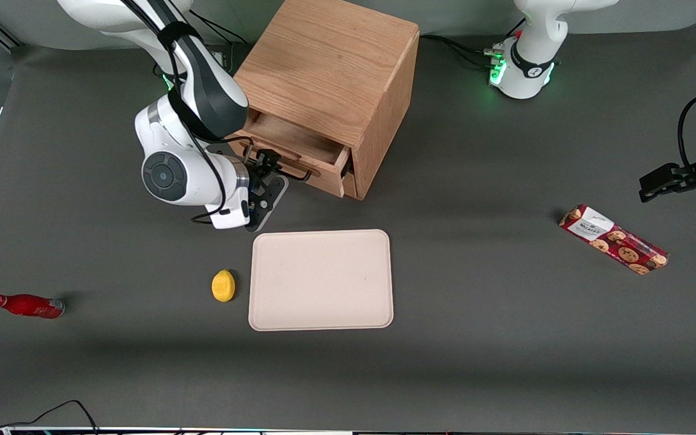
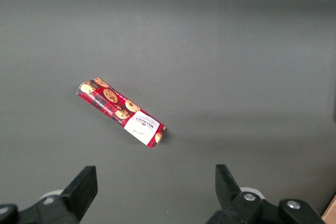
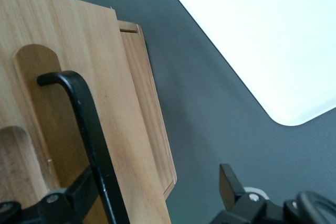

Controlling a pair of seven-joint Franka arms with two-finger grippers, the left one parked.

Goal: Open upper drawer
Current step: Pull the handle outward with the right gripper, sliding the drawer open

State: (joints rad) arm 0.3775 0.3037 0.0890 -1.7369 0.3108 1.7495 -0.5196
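My claw [image 1: 265,171] sits at the upper drawer [image 1: 299,151] handle [image 3: 89,135], fingers apart, bar between them, unclamped. The drawer stands partly out of the oak cabinet [image 1: 330,72]. Next: pull further toward six o'clock. On the grey surface [image 1: 475,338]: tray [image 1: 321,280], lemon [image 1: 223,285], bottle [image 1: 25,305], cookie box [image 1: 614,238].
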